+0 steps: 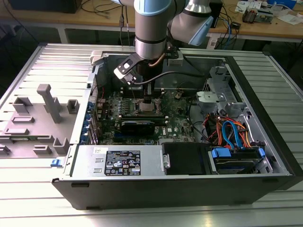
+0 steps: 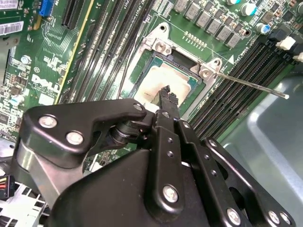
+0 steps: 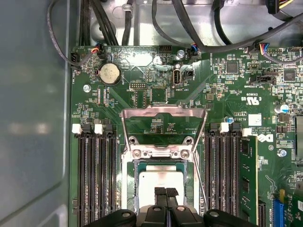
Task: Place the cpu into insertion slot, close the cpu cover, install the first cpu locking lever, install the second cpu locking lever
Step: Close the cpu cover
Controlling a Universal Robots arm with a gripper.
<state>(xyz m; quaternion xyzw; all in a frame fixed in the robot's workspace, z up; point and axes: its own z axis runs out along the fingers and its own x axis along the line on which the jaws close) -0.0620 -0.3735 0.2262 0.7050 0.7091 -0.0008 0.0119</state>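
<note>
Silver cpu [image 3: 151,182] beneath seemingly closed gripper [image 3: 165,191].

cpu [image 3: 161,177]: dull silver metal | cpu cover [image 3: 163,111]: shiny bare metal | end effector [image 3: 165,191]: matt black

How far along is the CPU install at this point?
Done: the cpu appears seated in the insertion slot. In hand: the hand, fingertips together, sits right over the cpu. Left: the cpu cover stands open, and a locking lever juts free, unlatched.
</note>
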